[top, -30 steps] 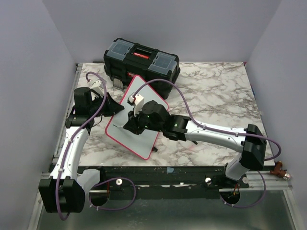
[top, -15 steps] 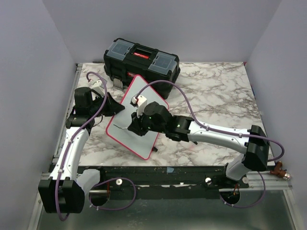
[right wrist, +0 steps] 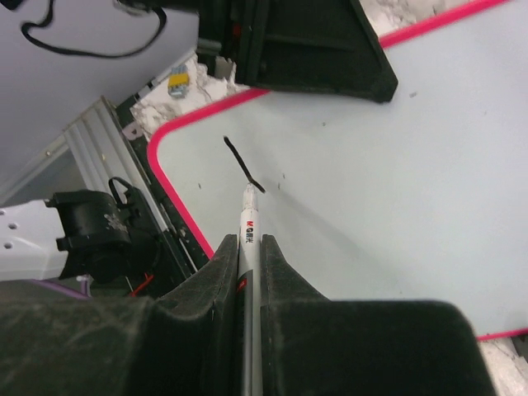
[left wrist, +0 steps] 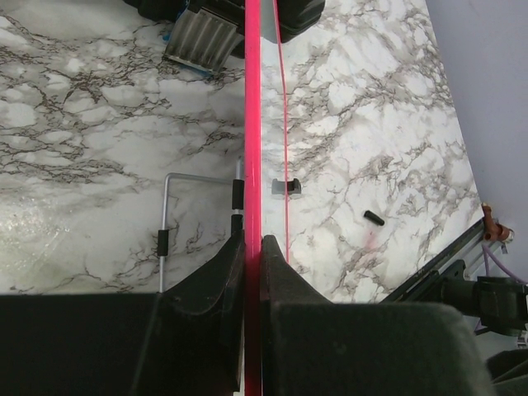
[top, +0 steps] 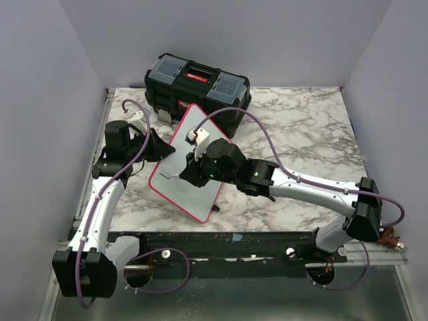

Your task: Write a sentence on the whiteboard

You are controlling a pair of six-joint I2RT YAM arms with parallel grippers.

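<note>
From above, the left fingers [top: 162,151] are clenched on the left rim of the whiteboard [top: 190,200]; the board stands tilted on the marble worktop [top: 301,134], its face turned toward the right arm; the right fingers [top: 189,175] hang over the middle of that face, grasping a marker pen [top: 176,178] whose tip reaches out ahead of them toward the board's left part; a black toolbox [top: 198,83] sits beyond both sets of fingers, just behind the board's far corner.

In the left wrist view, the left fingers [left wrist: 241,252] pinch the whiteboard [left wrist: 252,124] edge-on, so only its pink-red rim shows, running straight away from between them; a bent wire bracket [left wrist: 165,214] lies on the worktop [left wrist: 99,124] to the left of the fingertips, while a small grey clip [left wrist: 285,187] lies just right of the rim and a tiny black piece [left wrist: 373,217] further right.

In the right wrist view, the right fingers [right wrist: 233,252] are closed on the marker pen [right wrist: 248,223]; its tip is lifted a little off the whiteboard [right wrist: 396,190] just ahead of them; of the sentence [right wrist: 243,169] only one short black slanted stroke shows, ending near the tip; the left fingers [right wrist: 305,41] grip the rim at the far side, beyond the stroke.
</note>
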